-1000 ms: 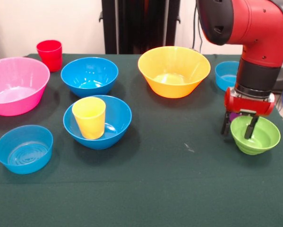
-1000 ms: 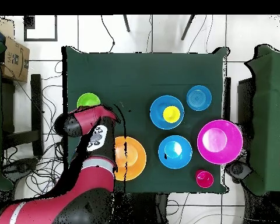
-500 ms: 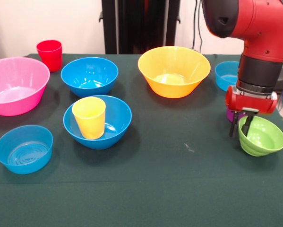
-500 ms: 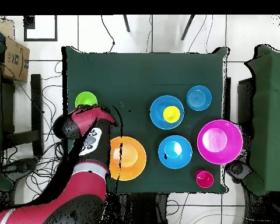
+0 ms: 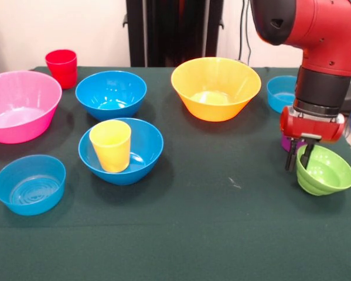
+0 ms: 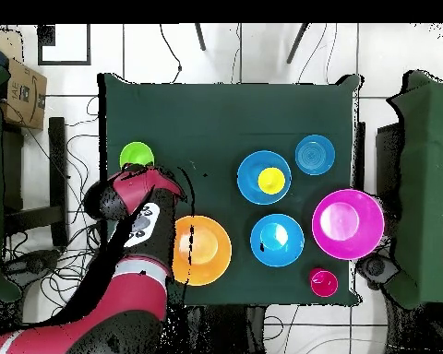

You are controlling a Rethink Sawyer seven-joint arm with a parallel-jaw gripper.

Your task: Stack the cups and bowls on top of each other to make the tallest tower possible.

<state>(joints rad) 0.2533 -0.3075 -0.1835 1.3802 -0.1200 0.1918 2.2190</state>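
My gripper [image 5: 297, 160] is shut on the near-left rim of the lime green bowl [image 5: 326, 171], one finger inside and one outside. The bowl rests tilted at the table's right side. In the overhead view the green bowl [image 6: 136, 154] shows just beyond the arm, which hides the gripper. A purple cup [image 5: 287, 142] peeks out behind the gripper. The yellow cup [image 5: 111, 145] stands in a deep blue bowl [image 5: 145, 153] left of centre; overhead, the yellow cup [image 6: 271, 181] sits in that blue bowl [image 6: 250, 175].
A yellow-orange bowl [image 5: 215, 88], a second deep blue bowl [image 5: 111, 93], a pink bowl [image 5: 20, 105] and a red cup [image 5: 61, 67] stand along the back and left. Light-blue bowls sit at the front left [image 5: 30, 184] and back right [image 5: 279, 92].
The gripper has closed on the green bowl's rim, and the bowl has tipped up and shifted slightly to the right. The other pieces have not moved.
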